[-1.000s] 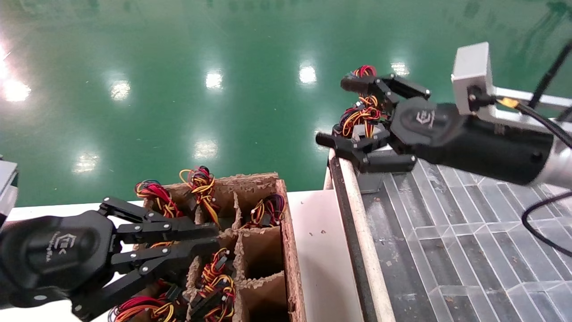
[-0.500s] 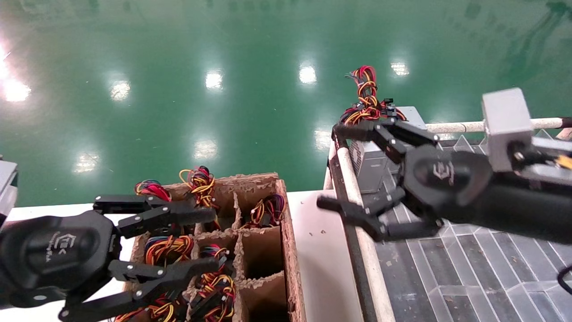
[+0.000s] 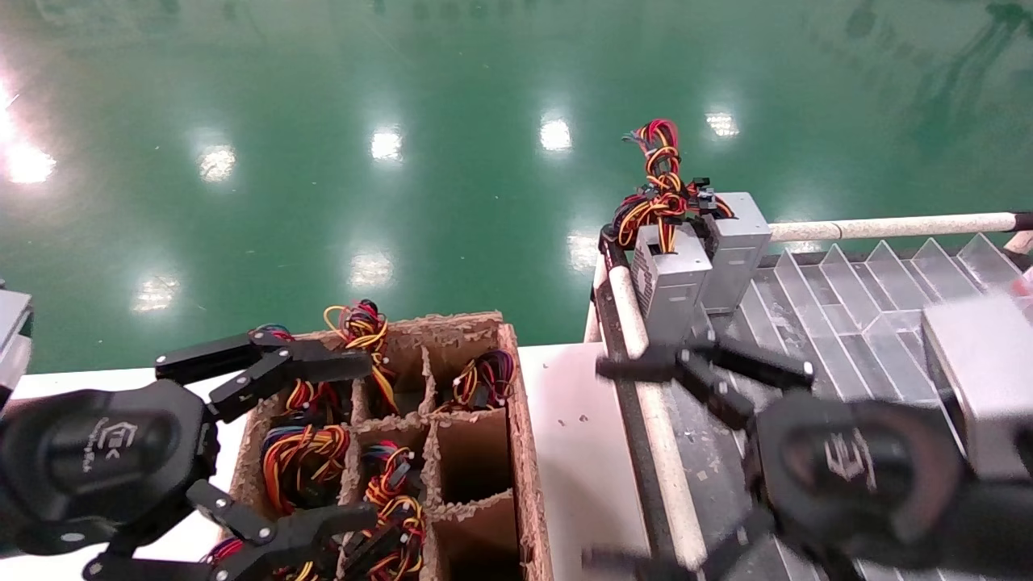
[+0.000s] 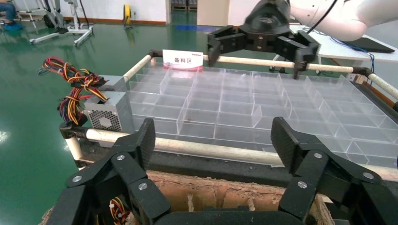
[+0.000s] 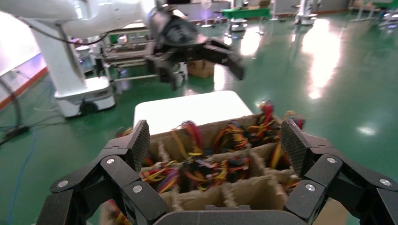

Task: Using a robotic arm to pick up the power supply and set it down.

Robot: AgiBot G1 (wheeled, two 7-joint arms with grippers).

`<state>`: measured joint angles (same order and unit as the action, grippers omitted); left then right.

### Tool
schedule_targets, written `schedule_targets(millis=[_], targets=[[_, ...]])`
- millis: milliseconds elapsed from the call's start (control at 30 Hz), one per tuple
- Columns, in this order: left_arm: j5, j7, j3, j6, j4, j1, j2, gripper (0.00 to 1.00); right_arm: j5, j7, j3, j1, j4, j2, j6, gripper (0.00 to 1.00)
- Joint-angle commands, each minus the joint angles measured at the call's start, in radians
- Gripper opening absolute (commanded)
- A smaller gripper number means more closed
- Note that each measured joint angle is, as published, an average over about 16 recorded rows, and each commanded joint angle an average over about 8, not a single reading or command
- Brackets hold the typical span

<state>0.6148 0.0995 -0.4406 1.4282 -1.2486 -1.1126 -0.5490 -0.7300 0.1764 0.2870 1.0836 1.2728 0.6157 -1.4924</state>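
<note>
Silver-grey metal power supply (image 3: 668, 278) set down in far tray corner; black right gripper (image 3: 646, 460) empty, spread; next pick: left gripper (image 3: 266, 452), spread over carton.

R gripper (image 3: 637, 464) in head view: motion-blurred, near finger and arm cut by bottom/right edge. L gripper (image 3: 299, 444): body cut at left/bottom edge, hides near-left cells of the cardboard box (image 3: 529, 452); box's near end off frame. Second grey box (image 3: 736, 242) partly behind the power supply (image 3: 674, 278). Right wrist view: box wires smeared, can't tell individual units.
</note>
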Motion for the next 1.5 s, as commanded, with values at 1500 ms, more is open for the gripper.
schedule_targets(millis=[1500], targets=[[0.0,0.0,0.0,0.0,0.0,0.0,0.0,1.0,0.0,0.009,-0.006,-0.007,0.008,-0.004,-0.002,1.0]])
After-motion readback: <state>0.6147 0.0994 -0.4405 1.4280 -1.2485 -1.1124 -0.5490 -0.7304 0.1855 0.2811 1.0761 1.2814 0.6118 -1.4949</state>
